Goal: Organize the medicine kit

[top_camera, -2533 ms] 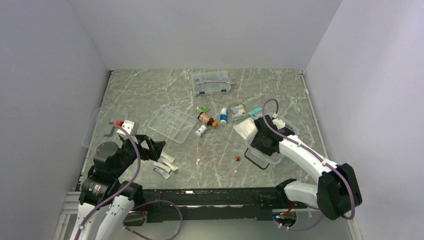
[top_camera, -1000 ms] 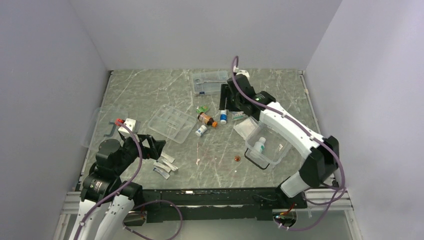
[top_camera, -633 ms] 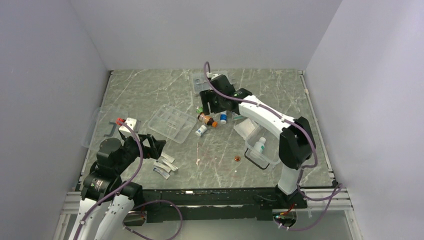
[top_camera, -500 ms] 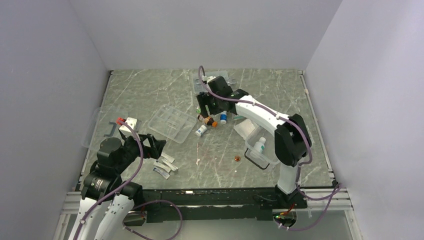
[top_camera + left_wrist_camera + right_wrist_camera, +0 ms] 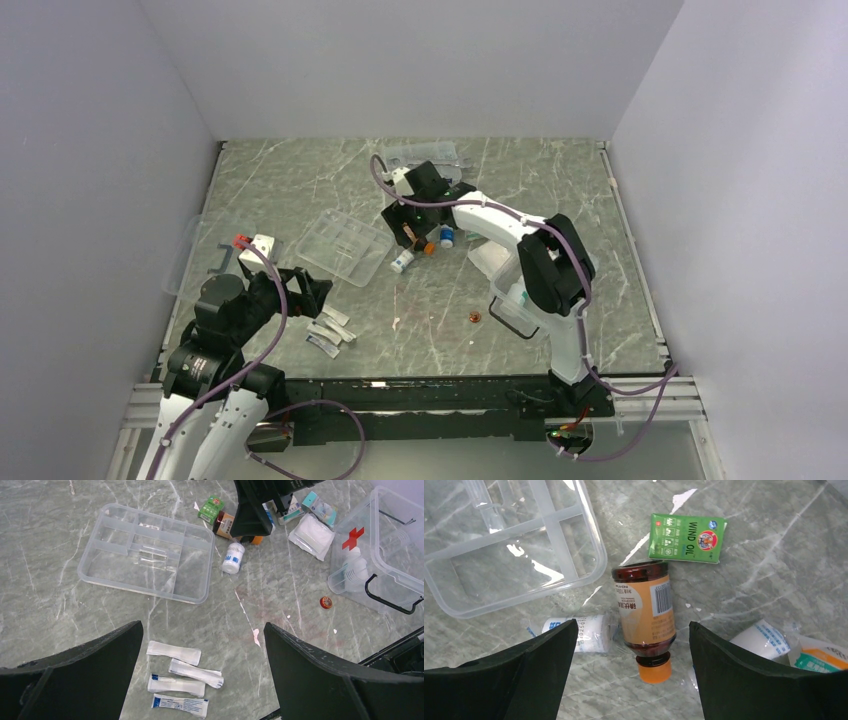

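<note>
Claws first: our right claw [image 5: 630, 630] hangs with its jaws spread wide over the brown bottle [image 5: 644, 612]. That bottle lies on its side on the desk [image 5: 300, 180] between the two fingers, and we see a gap on either side of it. Its orange cap points to the lower edge of the wrist view. A small white bottle [image 5: 579, 627] lies just beside it, near a corner of the divided tray [image 5: 514, 545]. A green box [image 5: 686, 537] lies just past the brown bottle's base.

Our left claw [image 5: 202, 630] is also wide apart and holds nothing. It hovers above four white packets [image 5: 182, 677], and the divided tray is beyond them.

We find the clear box [image 5: 353, 538] with the red cross well to the right of the right claw and nearer the arms. The black-handled lid [image 5: 205, 255] lies at the desk's left edge.
</note>
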Available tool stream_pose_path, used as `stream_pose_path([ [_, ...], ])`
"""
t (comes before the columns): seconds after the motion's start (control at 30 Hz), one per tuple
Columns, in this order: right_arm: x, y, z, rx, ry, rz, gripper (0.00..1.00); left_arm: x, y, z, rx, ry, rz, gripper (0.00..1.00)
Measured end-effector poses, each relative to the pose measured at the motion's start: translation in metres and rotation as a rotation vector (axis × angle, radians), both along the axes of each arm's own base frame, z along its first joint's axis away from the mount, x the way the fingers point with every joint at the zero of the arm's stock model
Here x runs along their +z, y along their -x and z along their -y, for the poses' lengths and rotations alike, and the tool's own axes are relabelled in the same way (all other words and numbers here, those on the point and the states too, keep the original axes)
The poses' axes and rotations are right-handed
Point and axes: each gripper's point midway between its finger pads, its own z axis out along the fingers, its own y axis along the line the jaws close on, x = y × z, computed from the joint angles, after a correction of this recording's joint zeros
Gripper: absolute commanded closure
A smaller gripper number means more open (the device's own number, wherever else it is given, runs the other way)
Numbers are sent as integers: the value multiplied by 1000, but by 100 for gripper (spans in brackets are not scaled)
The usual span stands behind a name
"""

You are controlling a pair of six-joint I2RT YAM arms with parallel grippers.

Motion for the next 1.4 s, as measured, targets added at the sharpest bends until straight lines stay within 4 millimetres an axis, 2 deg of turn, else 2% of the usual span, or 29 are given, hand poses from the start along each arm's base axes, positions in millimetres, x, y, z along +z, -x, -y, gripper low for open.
stream_pose_path([
  [0.13, -1, -1, -3, 43, 5, 12, 19, 0, 0, 0, 0, 0, 0, 1],
  [0.3, -2, -16, -13, 64, 6, 37, 22, 0, 0, 0, 0, 0, 0, 1],
  [0.6, -41, -10, -7, 77, 73, -31, 33, 0, 0, 0, -1, 0, 0, 1],
  [0.83, -45, -8, -5, 80, 85, -44, 51, 0, 0, 0, -1, 0, -1, 1],
  [0.97, -46, -7, -4, 79, 85, -46, 70, 0, 0, 0, -1, 0, -1, 1],
  [1.03, -45, -7, -4, 75, 84, -44, 75, 0, 0, 0, -1, 0, -1, 1],
  [1.2, -38, -7, 3, 57, 100, -26, 80, 0, 0, 0, -1, 0, -1, 1],
  [1.3, -20, -6, 9, 35, 98, 10, 80, 0, 0, 0, -1, 0, -1, 1],
  [1.4, 13, -9, 14, 8, 75, 71, 81, 0, 0, 0, -1, 0, -1, 1],
])
